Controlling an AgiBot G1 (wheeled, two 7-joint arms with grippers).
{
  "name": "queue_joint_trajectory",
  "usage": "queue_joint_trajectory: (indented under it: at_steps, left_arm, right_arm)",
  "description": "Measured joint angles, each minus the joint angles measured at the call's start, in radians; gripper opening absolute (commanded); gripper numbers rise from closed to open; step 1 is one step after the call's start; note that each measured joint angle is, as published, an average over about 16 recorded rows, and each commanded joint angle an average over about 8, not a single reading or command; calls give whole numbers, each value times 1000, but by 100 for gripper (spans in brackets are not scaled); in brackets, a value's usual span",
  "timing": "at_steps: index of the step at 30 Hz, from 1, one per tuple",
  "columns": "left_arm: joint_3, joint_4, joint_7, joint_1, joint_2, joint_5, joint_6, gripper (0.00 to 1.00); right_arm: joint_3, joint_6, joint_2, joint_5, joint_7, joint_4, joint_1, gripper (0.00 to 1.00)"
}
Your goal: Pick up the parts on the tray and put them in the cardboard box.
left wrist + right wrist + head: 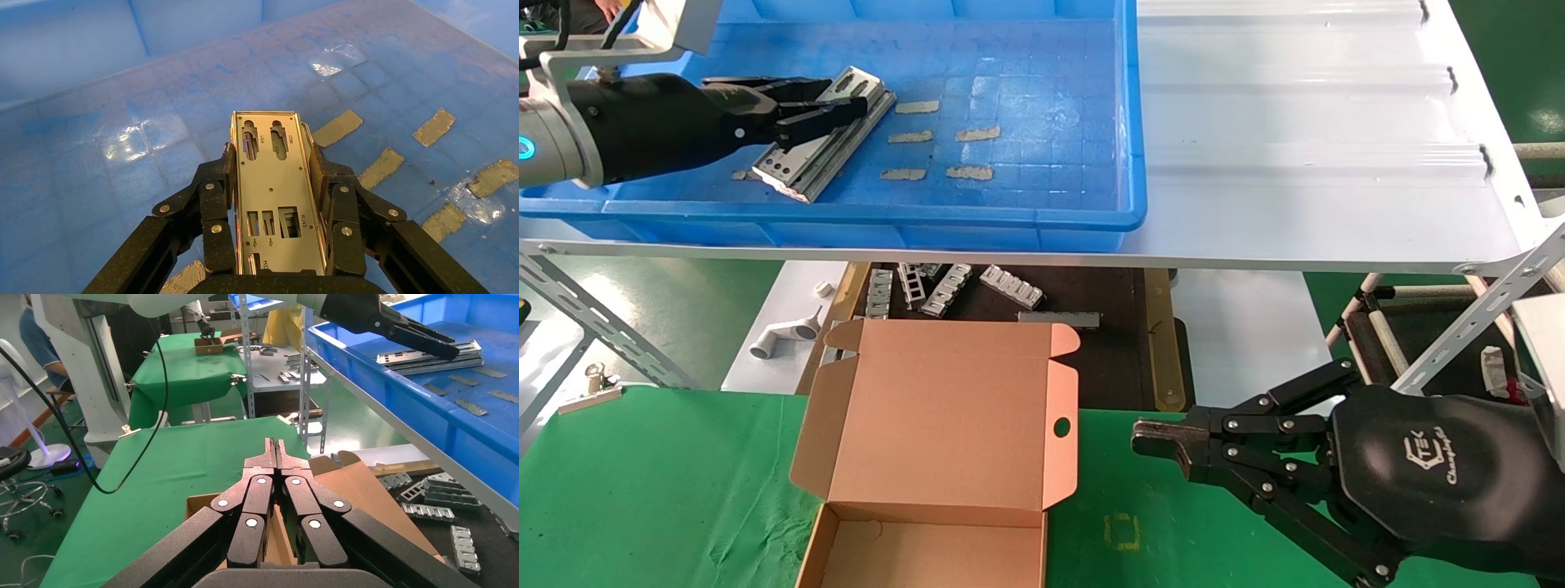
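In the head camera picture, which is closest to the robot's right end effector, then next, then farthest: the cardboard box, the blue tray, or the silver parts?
1. cardboard box: just left of the right end effector, on the green table.
2. blue tray: up behind, on the white shelf.
3. silver parts: far-left in the tray, at the left end effector.

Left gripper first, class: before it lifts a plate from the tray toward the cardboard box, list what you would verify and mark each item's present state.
1. Left gripper fingers either side of the top part: ok.
2. Grip firm enough to lift: cannot tell.
3. Only one plate taken from the stack: cannot tell.
4. Cardboard box lid open: ok.
5. Right gripper shut, parked beside the box, not over it: ok.
6. Tray wall between stack and box; lift must clear it: not ok yet.
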Motion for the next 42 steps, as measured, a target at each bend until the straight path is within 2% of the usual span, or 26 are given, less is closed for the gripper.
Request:
queue_joint_trajectory:
  at_steps: [25, 33, 42]
  left_arm:
    - [-38, -94, 0, 10, -34, -63, 34, 0]
    - [-73, -168, 29, 19, -80, -135, 119, 0]
    - [-110, -294, 62, 47, -160, -243, 290, 0]
  right_arm:
    - [0, 0, 0, 0, 0, 0, 0, 0]
    - [0, 0, 0, 0, 0, 0, 0, 0]
    - [-1, 0, 0, 0, 0, 0, 0, 0]
